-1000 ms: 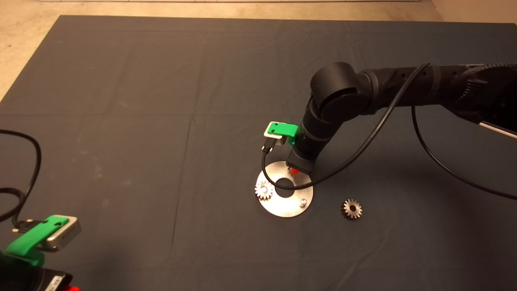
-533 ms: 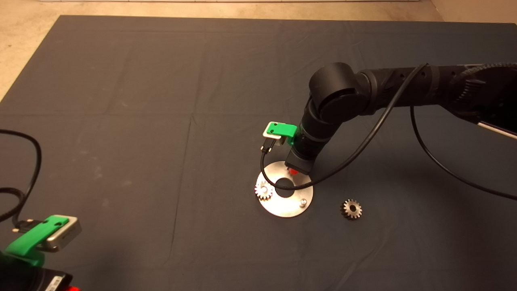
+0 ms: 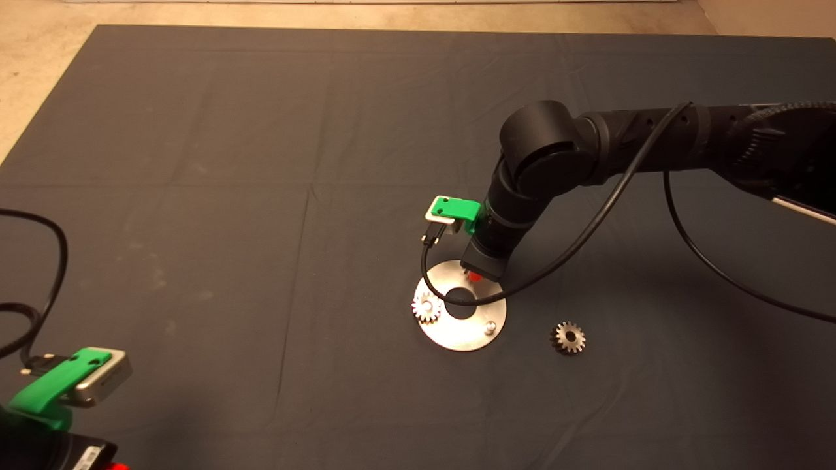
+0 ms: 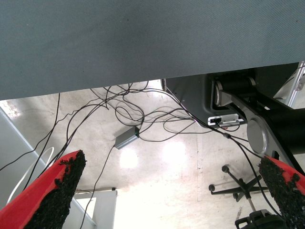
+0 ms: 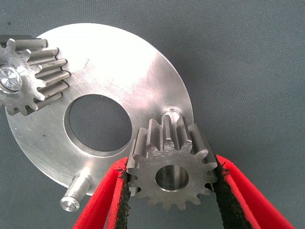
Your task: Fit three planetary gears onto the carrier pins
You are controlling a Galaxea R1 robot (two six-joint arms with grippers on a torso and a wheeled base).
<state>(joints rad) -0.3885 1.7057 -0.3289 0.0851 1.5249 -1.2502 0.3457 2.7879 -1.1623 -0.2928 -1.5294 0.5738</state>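
Note:
The shiny disc (image 3: 457, 336) (image 5: 119, 67) lies mid-mat with its carrier pins standing up. One planetary gear (image 3: 426, 307) (image 5: 28, 78) sits on the left pin. A second pin (image 3: 490, 326) (image 5: 76, 192) is bare. My right gripper (image 3: 475, 277) (image 5: 171, 177) hangs over the disc's far edge, shut on another gear (image 5: 170, 172), which it holds just beside the third pin (image 5: 170, 114). A third gear (image 3: 568, 337) lies flat on the mat to the right of the disc. My left gripper (image 4: 167, 191) is parked at the lower left, open and holding nothing.
The right arm's black cable (image 3: 450, 297) loops over the disc's far side. The left wrist view looks past the mat's edge (image 4: 143, 81) to a floor with cables and a chair base (image 4: 238, 183).
The right gripper has stayed in place with the gear in it. Nothing else has moved either.

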